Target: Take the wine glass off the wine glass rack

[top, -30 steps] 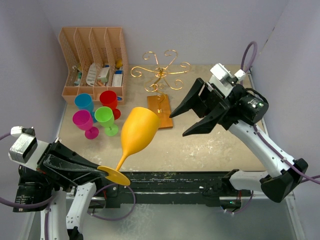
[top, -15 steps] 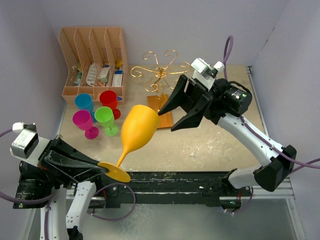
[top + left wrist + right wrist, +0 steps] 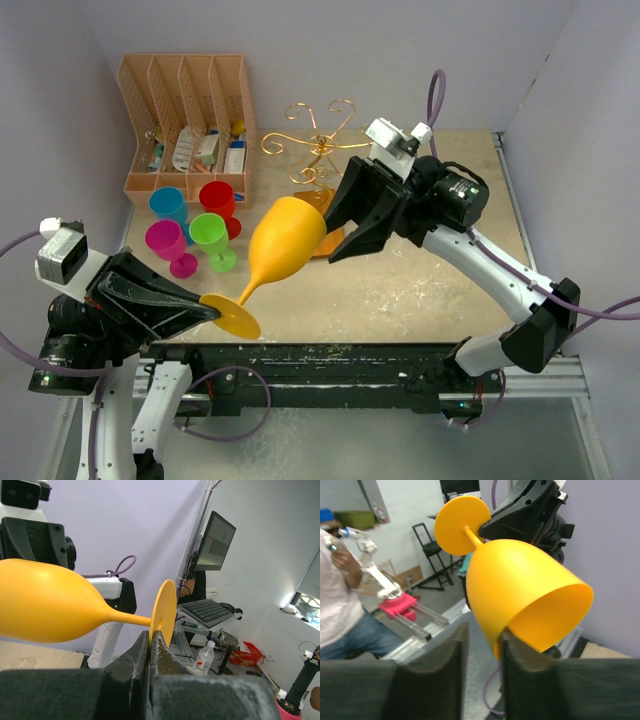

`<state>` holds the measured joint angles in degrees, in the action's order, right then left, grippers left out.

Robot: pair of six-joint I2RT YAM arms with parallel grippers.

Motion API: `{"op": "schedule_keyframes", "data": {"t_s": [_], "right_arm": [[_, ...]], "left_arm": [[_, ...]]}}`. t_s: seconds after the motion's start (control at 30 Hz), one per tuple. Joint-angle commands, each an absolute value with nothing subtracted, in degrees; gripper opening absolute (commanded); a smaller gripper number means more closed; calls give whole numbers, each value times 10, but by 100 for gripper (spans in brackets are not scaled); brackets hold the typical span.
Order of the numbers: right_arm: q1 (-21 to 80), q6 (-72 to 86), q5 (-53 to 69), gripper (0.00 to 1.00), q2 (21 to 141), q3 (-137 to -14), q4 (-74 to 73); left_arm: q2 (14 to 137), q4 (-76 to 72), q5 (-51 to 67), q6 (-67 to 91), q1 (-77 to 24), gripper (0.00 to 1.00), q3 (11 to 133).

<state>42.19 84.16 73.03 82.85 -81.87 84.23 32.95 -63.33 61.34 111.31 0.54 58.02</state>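
The yellow-orange wine glass (image 3: 285,240) is held in the air, lying almost on its side, off the gold wire rack (image 3: 318,140). The rack stands behind it on a wooden base (image 3: 312,198). My left gripper (image 3: 210,312) is shut on the edge of the glass's round foot (image 3: 235,318); the left wrist view shows the gripper (image 3: 150,636) pinching the foot (image 3: 164,610). My right gripper (image 3: 331,237) is open at the bowl's rim. In the right wrist view, the gripper (image 3: 484,630) has one finger inside the bowl (image 3: 520,585) and the other outside, apart from it.
A peach slotted organizer (image 3: 185,120) stands at the back left. In front of it are blue (image 3: 168,205), red (image 3: 217,200), pink (image 3: 165,240) and green (image 3: 210,235) cups, close to the left of the glass. A person (image 3: 340,605) is in front of the table.
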Motion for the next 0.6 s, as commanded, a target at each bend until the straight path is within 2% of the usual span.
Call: {"op": "schedule_keyframes", "data": {"t_s": [0.0, 0.03, 0.2, 0.23, 0.3, 0.37, 0.4, 0.47, 0.57], "right_arm": [[433, 859, 721, 8, 823, -842, 890], [434, 858, 721, 0, 824, -840, 888], [433, 850, 743, 0, 808, -817, 882], [433, 846, 747, 0, 803, -811, 880], [432, 843, 752, 0, 792, -801, 880], [433, 836, 761, 0, 780, -792, 878], [433, 832, 766, 0, 771, -787, 876], [432, 820, 779, 0, 750, -778, 865], [428, 781, 797, 0, 713, -754, 820]], "left_arm": [[341, -597, 612, 1074, 4, 0, 565], [339, -596, 612, 1073, 4, 0, 562], [329, -566, 618, 1060, 4, 0, 552], [327, -560, 619, 1055, 4, 6, 551], [321, -550, 620, 1049, 4, 42, 546], [316, -532, 627, 1035, 4, 70, 541], [312, -502, 633, 1020, 3, 78, 541], [300, -413, 647, 962, -1, 85, 542], [272, -127, 648, 780, -6, 87, 572]]}}
